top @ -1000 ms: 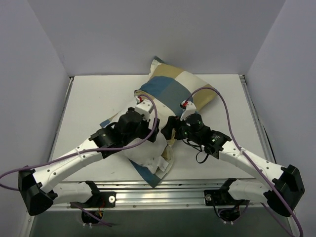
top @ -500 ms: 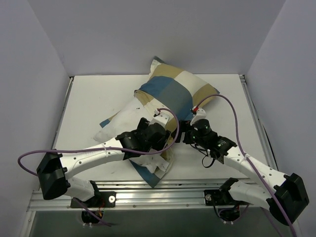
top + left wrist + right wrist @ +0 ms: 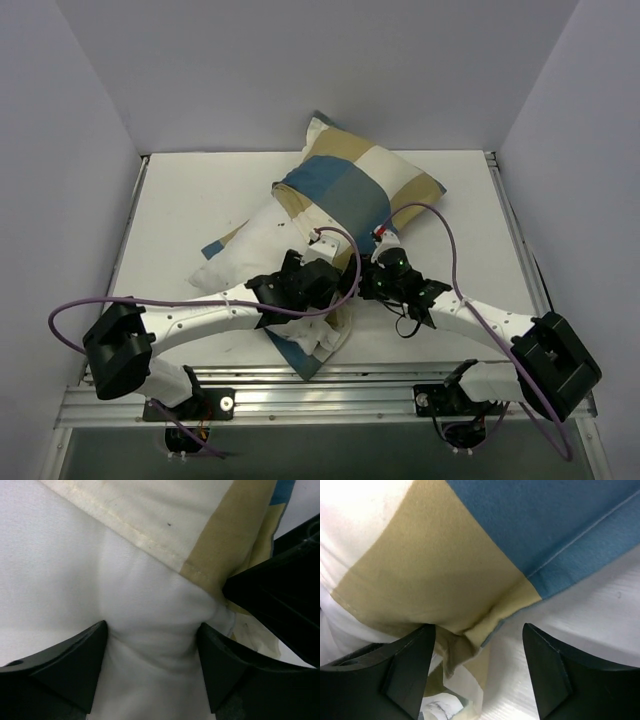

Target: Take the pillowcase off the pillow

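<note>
White pillow (image 3: 250, 245) lies half bared on the bench (image 3: 170, 190), its far end inside the blue, tan and white pillowcase (image 3: 345, 180). In the last second I've swung my left end effector (image 3: 152, 625) in to the hem, spread over bulging pillow. My right end effector (image 3: 478, 627), also spread, straddles the tan corner. Neither pinches yet, so I judge the pull hasn't started.

One pillow (image 3: 243, 250), one pillowcase (image 3: 345, 185) (checked) — two arms (image 3: 200, 318) (image 3: 482, 322)
</note>
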`<action>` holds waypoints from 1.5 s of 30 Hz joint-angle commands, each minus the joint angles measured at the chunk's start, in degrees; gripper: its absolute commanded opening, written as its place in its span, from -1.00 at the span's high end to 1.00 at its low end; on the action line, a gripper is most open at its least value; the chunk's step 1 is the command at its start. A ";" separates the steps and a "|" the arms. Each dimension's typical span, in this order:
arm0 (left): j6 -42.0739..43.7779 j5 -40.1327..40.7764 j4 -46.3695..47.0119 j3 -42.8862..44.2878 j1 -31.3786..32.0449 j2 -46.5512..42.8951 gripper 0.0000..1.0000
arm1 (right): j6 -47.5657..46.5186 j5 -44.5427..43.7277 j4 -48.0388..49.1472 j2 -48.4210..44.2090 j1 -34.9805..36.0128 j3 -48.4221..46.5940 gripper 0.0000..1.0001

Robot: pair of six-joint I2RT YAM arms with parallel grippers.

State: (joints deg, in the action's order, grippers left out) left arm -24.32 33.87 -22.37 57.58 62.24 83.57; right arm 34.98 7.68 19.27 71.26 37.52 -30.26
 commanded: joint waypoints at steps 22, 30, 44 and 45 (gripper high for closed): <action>-0.91 -2.58 -16.11 -0.81 -9.85 -14.92 0.95 | -2.72 -4.42 0.79 1.78 -8.40 -7.17 1.00; -0.73 -2.49 -25.43 2.62 -14.33 -21.60 0.95 | -0.80 -16.28 -12.49 1.59 -23.26 -19.65 1.00; -4.76 -23.63 -26.51 -0.18 -15.40 -31.45 0.95 | -1.22 -2.87 -12.14 1.16 -34.97 -19.14 1.00; -5.47 -24.98 -23.97 -1.23 -13.91 -31.28 0.89 | -1.75 -2.07 -12.76 -0.15 -34.36 -19.05 0.97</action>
State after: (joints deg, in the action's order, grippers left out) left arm -28.14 13.19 -43.27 58.59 47.22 54.19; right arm 36.64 9.96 4.45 74.39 4.49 -49.06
